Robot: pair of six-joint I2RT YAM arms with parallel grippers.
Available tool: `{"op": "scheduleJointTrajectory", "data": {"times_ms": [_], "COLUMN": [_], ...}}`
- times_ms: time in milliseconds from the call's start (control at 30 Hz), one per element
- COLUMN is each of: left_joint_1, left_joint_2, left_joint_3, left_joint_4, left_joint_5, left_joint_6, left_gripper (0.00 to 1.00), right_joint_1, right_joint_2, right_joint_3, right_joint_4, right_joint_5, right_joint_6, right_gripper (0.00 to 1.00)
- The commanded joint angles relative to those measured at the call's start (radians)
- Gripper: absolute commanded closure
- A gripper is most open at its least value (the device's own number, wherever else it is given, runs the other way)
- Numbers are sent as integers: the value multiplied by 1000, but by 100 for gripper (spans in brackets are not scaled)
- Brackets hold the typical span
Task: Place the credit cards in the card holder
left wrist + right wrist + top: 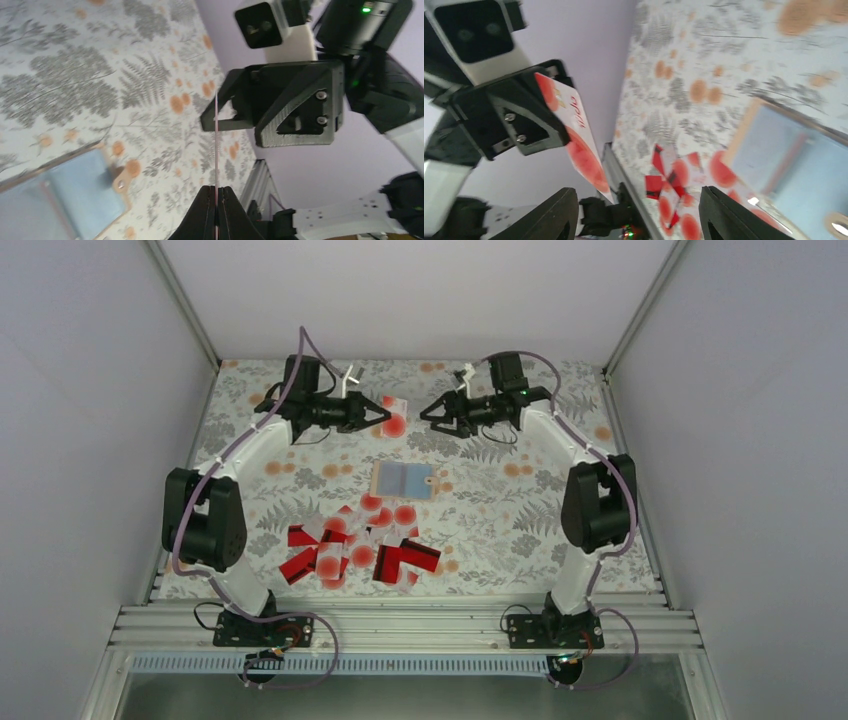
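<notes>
top external: left hand [385, 417] pinches one dotted card [396, 416] up in the air, probably to line it up edge-first. right hand [425, 418] sits open opposite. card holder [402, 480] lies open on the worktop [560, 510], the other credit cards [355, 545] piled nearer.

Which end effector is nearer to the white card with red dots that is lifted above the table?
Left. The left end effector is shut on the dotted card, holding it up by one edge. The right end effector is open, facing the card's free end, without gripping it.
</notes>
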Motion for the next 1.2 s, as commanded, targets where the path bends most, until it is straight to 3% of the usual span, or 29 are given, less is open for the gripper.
{"op": "scheduleJointTrajectory", "data": {"times_ms": [0, 267, 433, 567, 1167], "left_joint_1": [-2, -30, -57, -68, -90], "left_joint_2": [14, 60, 115, 169, 313], "left_joint_3": [-39, -92, -91, -87, -48], "left_joint_4": [-136, -178, -188, -179, -148], "left_joint_5": [-130, -246, -298, -309, -271], "left_joint_6": [118, 179, 208, 216, 188], "left_gripper": [98, 97, 98, 98, 98], "right_joint_1": [-10, -8, 12, 25, 27], "right_joint_2": [-83, -92, -49, -19, 106], "right_joint_3": [-86, -265, -273, -274, -275], "right_joint_4": [-123, -46, -36, -47, -33], "right_joint_5": [184, 274, 278, 355, 330], "right_joint_6": [-109, -99, -106, -114, -156], "right_gripper": [38, 37, 25, 21, 33]}}
